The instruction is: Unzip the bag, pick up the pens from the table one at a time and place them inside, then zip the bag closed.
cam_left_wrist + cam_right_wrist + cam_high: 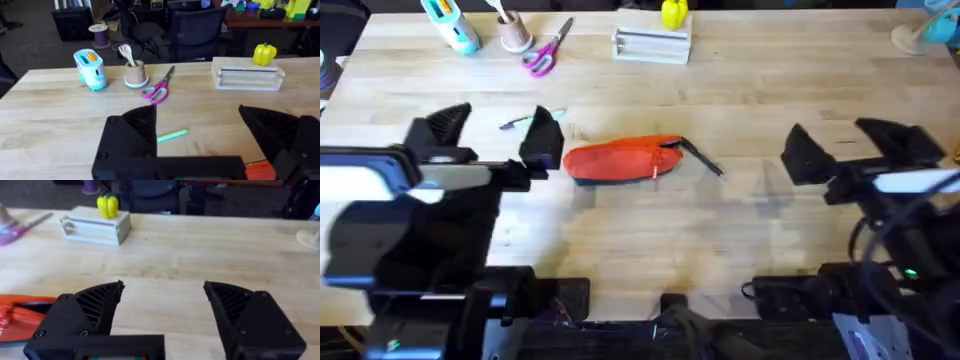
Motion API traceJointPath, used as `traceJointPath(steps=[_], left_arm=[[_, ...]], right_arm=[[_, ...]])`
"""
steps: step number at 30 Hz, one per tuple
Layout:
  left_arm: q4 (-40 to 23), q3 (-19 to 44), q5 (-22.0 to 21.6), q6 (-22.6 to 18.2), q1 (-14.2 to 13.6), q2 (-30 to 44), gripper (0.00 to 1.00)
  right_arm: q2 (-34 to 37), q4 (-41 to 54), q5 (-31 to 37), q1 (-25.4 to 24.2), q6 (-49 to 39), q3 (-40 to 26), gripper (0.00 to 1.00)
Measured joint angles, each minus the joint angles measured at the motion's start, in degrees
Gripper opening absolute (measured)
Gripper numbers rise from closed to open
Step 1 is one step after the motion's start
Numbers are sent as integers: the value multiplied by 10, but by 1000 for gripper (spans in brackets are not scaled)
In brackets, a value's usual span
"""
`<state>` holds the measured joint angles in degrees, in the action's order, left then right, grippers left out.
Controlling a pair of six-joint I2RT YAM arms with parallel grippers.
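Soft orange-red fabric pouch [620, 160] lies mid-table on light wooden butcher-block tabletop [720, 90], black pen [700, 157] poking from its open end. Light green pen [525, 120] just behind left gripper [490, 135], jaws spread, empty. Right gripper [850, 145] spread, moving, well apart from pouch. Advice: centre jaws across green pen's middle, descend straight, pinch firmly.

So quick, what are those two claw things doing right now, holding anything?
Left gripper: open, holding nothing, above the green pen.
Right gripper: open, holding nothing, beside the bag.
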<state>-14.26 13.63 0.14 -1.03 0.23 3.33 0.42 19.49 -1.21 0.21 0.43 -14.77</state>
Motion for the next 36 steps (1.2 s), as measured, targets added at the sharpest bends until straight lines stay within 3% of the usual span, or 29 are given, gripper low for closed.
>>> traceJointPath(steps=[10, 19, 29, 33, 36], left_arm=[[-146, 230, 1, -66, 0, 171, 992], [-269, 413, 0, -83, 0, 334, 991], [-378, 503, 1, -97, 0, 436, 990], [-409, 509, 1, -124, 0, 461, 991], [-433, 509, 8, -167, 0, 478, 993]], right_arm=[[106, 161, -3, 0, 0, -193, 994], [262, 262, -37, 0, 0, -338, 994], [416, 403, -45, 0, 0, -487, 994], [465, 440, -48, 2, 0, -535, 994], [491, 455, -58, 12, 0, -554, 994]])
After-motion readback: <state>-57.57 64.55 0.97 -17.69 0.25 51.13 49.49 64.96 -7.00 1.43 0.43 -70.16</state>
